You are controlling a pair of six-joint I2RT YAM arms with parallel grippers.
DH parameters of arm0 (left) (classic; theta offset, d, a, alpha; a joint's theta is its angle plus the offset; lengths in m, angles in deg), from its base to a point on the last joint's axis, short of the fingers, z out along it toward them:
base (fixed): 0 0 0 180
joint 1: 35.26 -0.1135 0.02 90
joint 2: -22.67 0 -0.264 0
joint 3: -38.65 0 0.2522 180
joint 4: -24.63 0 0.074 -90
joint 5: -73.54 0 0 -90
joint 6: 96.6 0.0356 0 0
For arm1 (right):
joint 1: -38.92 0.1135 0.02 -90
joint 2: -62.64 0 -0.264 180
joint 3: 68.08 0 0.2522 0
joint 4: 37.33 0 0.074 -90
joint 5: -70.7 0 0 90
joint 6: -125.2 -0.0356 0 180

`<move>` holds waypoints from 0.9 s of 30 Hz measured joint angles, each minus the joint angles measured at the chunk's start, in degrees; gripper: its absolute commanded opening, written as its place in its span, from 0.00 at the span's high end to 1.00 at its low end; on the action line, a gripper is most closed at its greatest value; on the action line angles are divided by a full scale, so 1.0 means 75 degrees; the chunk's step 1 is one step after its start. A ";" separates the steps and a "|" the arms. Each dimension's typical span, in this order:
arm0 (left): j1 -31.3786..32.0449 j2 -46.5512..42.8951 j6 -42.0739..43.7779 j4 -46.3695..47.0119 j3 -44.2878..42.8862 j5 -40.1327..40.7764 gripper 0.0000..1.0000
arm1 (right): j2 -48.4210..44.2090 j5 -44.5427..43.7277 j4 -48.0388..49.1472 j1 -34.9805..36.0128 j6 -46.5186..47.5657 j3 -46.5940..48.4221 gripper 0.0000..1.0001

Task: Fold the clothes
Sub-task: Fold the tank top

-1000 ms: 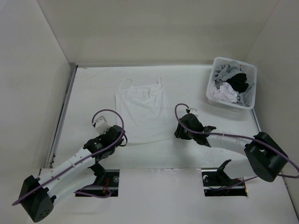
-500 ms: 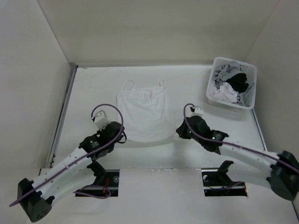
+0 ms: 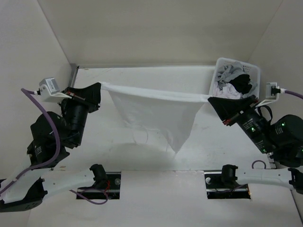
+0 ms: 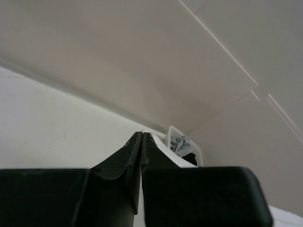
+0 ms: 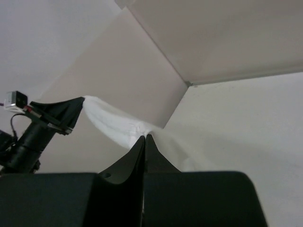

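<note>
The white top (image 3: 156, 111) hangs in the air above the tabletop (image 3: 118, 156), stretched taut between the 2 arms. The left gripper (image 3: 98, 86), at 9 o'clock in the top view, is clamped on 1 end of the cloth's upper edge. The right gripper (image 3: 211, 100), at 3 o'clock, pinches the other end. Below that edge the cloth sags to a point toward 6 o'clock. At 2 o'clock, the white basket (image 3: 226, 60) holds grey, black and white garments (image 3: 236, 84).
</note>
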 measured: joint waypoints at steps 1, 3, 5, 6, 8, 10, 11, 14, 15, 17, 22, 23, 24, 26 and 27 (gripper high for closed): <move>0.0041 0.0055 0.0254 0.0233 -0.0017 0.0090 1.00 | 0.0117 -0.0154 0.0044 0.0003 0.0178 0.0093 1.00; 0.0044 0.0230 0.0624 0.0533 -0.0020 0.0239 1.00 | 0.0396 -0.0201 0.0082 -0.0399 0.0423 0.0087 1.00; -0.0035 0.0475 0.0851 0.0813 0.0079 0.0300 1.00 | 0.0729 0.0140 0.0140 -0.1201 0.0484 -0.0090 1.00; -0.0146 0.0583 0.0877 0.0930 0.0210 0.0274 1.00 | 0.0909 0.0469 0.0181 -0.1690 0.0463 -0.0245 1.00; -0.0667 0.0833 0.0743 0.1020 0.0653 0.0000 1.00 | 0.1288 0.1218 0.0309 -0.2751 0.0341 -0.0600 1.00; -0.1588 0.1209 0.0341 0.0915 0.1099 -0.0679 1.00 | 0.1751 0.2025 0.0493 -0.3765 0.0143 -0.0973 1.00; -0.2308 0.1492 0.0099 0.0842 0.1279 -0.1285 1.00 | 0.2057 0.2398 0.0568 -0.4214 0.0052 -0.1128 1.00; -0.4529 0.2594 -0.0527 0.0822 0.1486 -0.2984 1.00 | 0.3066 0.3343 0.0796 -0.5202 -0.0204 -0.1204 1.00; -0.5091 0.3037 -0.0699 0.0866 0.1460 -0.3488 1.00 | 0.3398 0.3564 0.0851 -0.5423 -0.0254 -0.1110 1.00; -0.5890 0.4001 -0.0950 0.0787 0.1067 -0.4150 1.00 | 0.4220 0.4007 0.0868 -0.5823 -0.0315 -0.0539 1.00; -0.6251 0.6000 -0.1137 0.0699 -0.1451 -0.5219 1.00 | 0.6161 0.4744 0.0734 -0.6438 -0.0274 0.2302 1.00; -0.6228 0.6123 -0.1142 0.0766 -0.1801 -0.5368 1.00 | 0.6292 0.4820 0.0720 -0.6502 -0.0248 0.2716 1.00; -0.6216 0.6135 -0.1142 0.0825 -0.1988 -0.5458 1.00 | 0.6327 0.4876 0.0714 -0.6575 -0.0207 0.3057 1.00; -0.6172 0.5948 -0.1145 0.1008 -0.2139 -0.5622 1.00 | 0.6196 0.4943 0.0743 -0.6636 -0.0146 0.3421 1.00; -0.6172 0.5794 -0.1154 0.1055 -0.2116 -0.5677 1.00 | 0.6062 0.4978 0.0781 -0.6639 -0.0122 0.3453 1.00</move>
